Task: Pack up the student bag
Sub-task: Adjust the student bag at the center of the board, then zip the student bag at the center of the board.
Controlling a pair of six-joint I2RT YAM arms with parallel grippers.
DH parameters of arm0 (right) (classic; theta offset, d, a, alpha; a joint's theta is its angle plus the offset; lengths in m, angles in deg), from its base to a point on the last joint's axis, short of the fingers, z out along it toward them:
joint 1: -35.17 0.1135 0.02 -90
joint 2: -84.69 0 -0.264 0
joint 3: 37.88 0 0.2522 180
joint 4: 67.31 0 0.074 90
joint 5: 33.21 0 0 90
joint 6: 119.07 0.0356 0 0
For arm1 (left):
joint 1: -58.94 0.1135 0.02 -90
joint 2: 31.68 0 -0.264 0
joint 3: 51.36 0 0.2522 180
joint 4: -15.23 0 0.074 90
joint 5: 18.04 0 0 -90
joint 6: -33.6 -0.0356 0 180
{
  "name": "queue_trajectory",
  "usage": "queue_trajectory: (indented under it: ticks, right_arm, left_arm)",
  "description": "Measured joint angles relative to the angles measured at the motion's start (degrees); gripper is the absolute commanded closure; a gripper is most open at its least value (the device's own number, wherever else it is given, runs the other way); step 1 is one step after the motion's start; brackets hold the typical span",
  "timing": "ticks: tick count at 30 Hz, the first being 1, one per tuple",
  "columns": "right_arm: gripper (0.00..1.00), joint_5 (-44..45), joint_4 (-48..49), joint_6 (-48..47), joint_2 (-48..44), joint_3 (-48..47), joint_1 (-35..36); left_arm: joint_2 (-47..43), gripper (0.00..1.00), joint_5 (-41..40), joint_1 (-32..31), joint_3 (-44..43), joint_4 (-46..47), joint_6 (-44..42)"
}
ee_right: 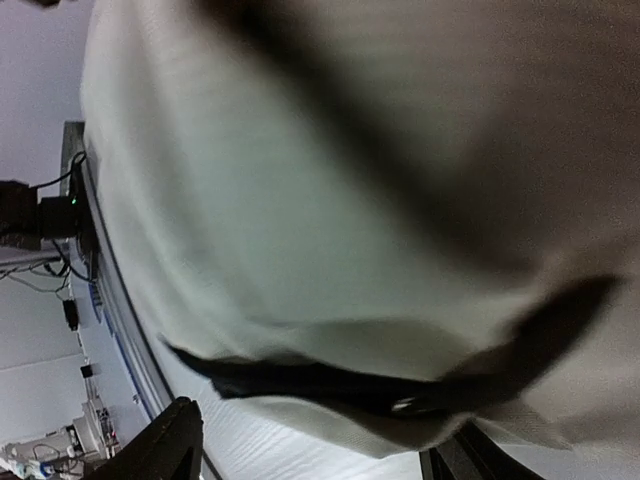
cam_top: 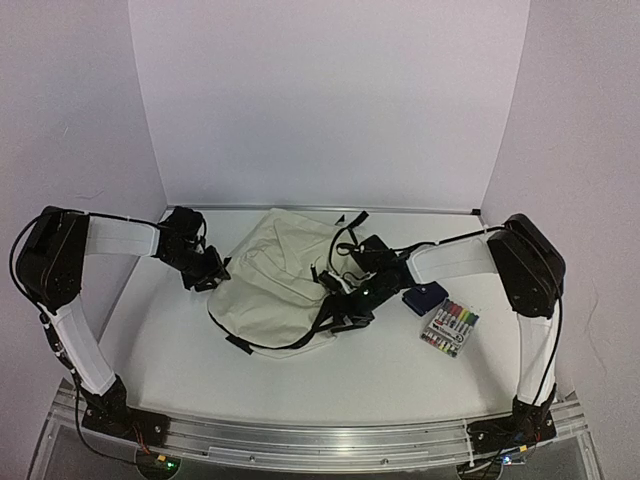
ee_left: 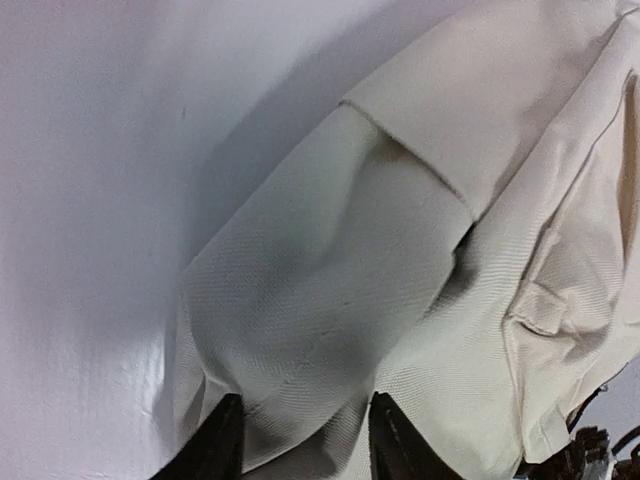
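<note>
A white table point(cam_top: 300, 390) sits boxed in by plain white walls point(cam_top: 330, 100). The student bag point(cam_top: 275, 280) lies slumped at the table's centre, soft cream twill, creased and folded, with its long axis running from about 1 o'clock to 7 o'clock in the top view. Black straps point(cam_top: 335, 305) cluster along its 4 o'clock side.

The left arm point(cam_top: 120, 240) rises from its base, bends at 9 o'clock and lies level toward the bag, bringing the left gripper point(cam_top: 212, 275) to the bag's 9 o'clock edge. Its dark fingers point(ee_left: 222, 445) stand either side of a fabric fold; whether they pinch it cannot be told.

The right arm point(cam_top: 455, 262) mirrors this from 3 o'clock. The right gripper point(cam_top: 355, 305) is at the bag's 4 o'clock edge, its fingers point(ee_right: 172, 445) spread wide, with the hem and a black strap point(ee_right: 330, 385) between them.

A navy pouch point(cam_top: 425, 298) and a marker pack point(cam_top: 450, 328) lie at 3 o'clock of the bag
</note>
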Motion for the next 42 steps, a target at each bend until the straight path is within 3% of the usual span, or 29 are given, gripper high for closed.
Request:
queue_trajectory:
  ticks: [4, 8, 12, 16, 29, 42]
  right_arm:
    - [0.22, -2.49, 0.81, 0.32, -3.03, 0.31, 2.62]
    - [0.22, -3.51, 1.34, 0.55, -9.01, 1.64, -0.66]
    - [0.24, -1.79, 2.21, 1.35, -14.04, 2.23, -8.25]
    - [0.26, 2.24, 2.88, 2.74, -15.28, 2.33, -13.92]
    - [0.32, 4.80, 5.45, 8.93, -8.35, 2.37, -15.60]
    - [0.33, 4.00, 10.36, 12.55, -6.52, 2.41, -15.60]
  left_arm:
    - [-0.57, 0.37, -2.11, 2.34, -4.47, -3.01, -3.36]
    - [-6.94, 0.36, -4.08, 0.96, -5.51, -5.89, -7.60]
    - [-15.21, 0.39, -4.49, -6.35, -5.90, -6.82, -11.03]
    - [-17.20, 0.45, -3.20, -15.69, -7.21, -6.68, -12.24]
    - [1.93, 0.69, -3.09, -32.16, -16.81, -5.94, -10.29]
    - [15.89, 0.76, -7.91, -35.60, -28.88, -9.43, -8.20]
